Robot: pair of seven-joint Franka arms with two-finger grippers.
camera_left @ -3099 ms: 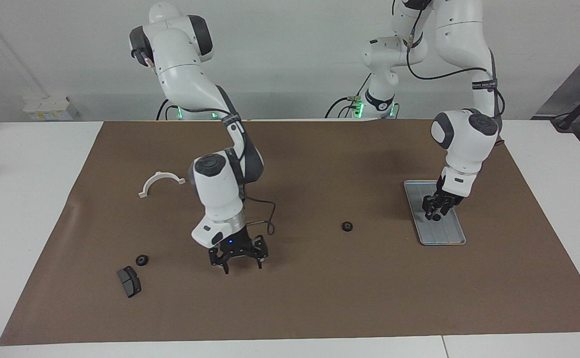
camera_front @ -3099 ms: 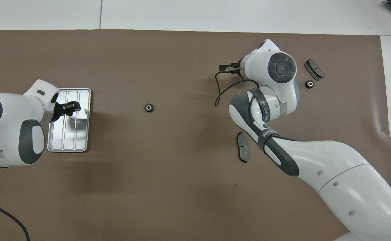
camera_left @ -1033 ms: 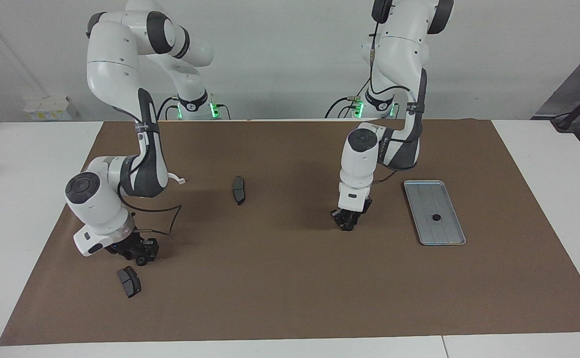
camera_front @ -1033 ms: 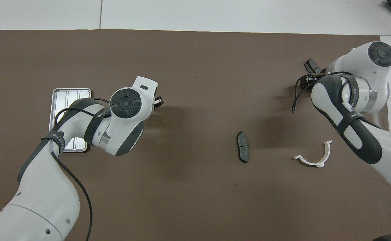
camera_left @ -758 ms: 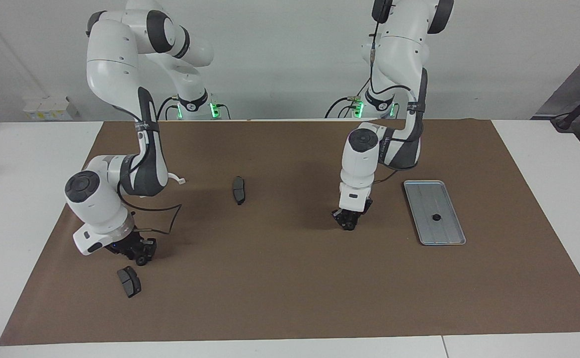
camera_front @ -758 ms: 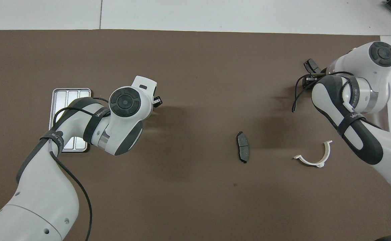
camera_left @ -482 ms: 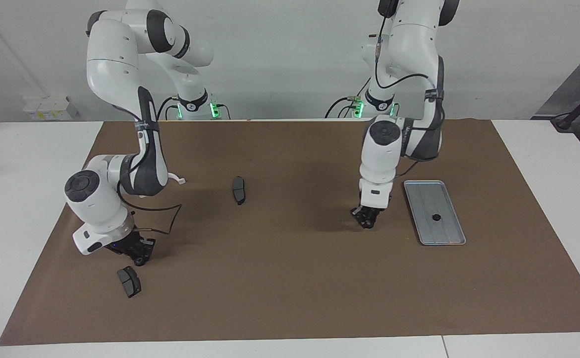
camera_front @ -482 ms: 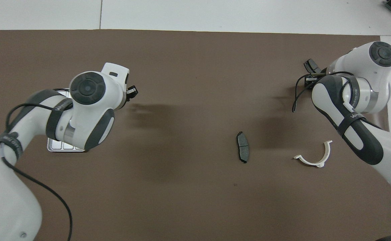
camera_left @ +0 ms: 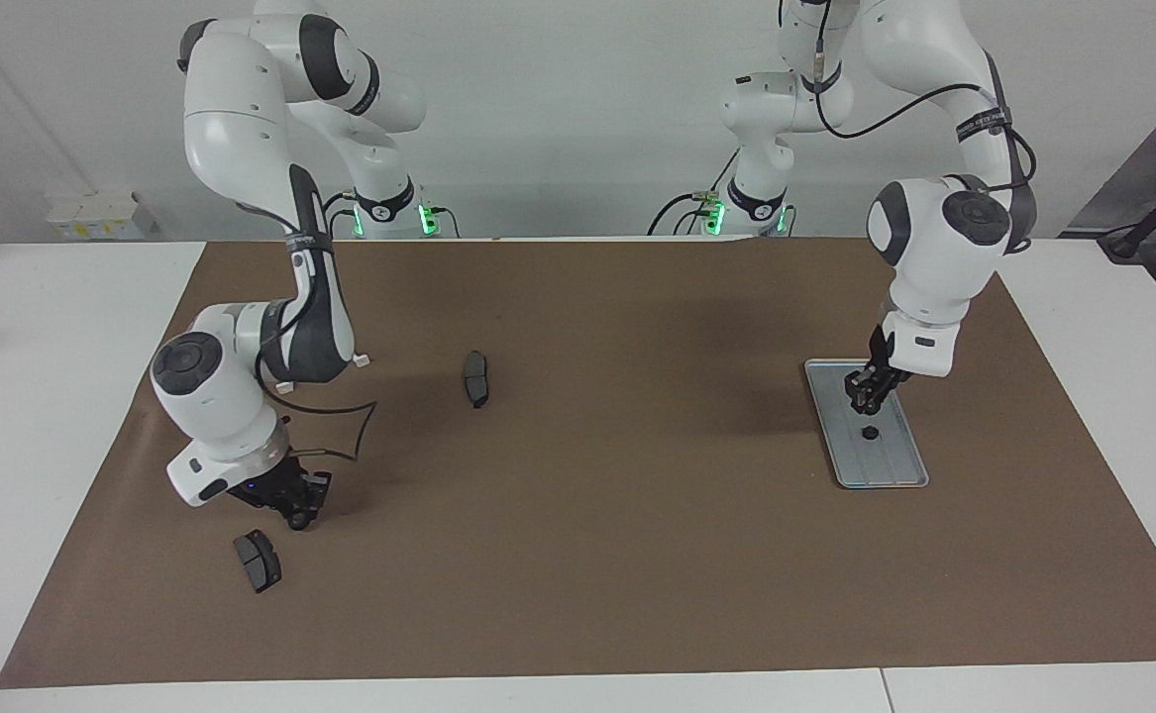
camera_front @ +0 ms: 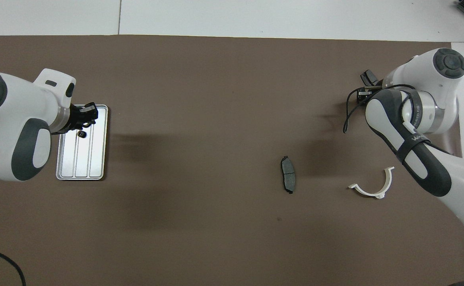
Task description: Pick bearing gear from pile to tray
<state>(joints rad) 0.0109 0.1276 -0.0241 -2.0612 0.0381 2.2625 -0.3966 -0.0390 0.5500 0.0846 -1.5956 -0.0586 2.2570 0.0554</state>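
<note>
Silver-grey tray (camera_left: 894,465) holds one black gear (camera_left: 869,433) while the left tool (camera_left: 865,398) hangs over it and the right tool (camera_left: 297,515) hangs over the bench well apart, grips unreadable.

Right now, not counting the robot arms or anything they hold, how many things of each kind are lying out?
Silver tray: 1
Small black gear, lying in the tray: 1
Dark grey pads, on the brown mat: 2
White half-ring bracket: 1
Total: 5
</note>
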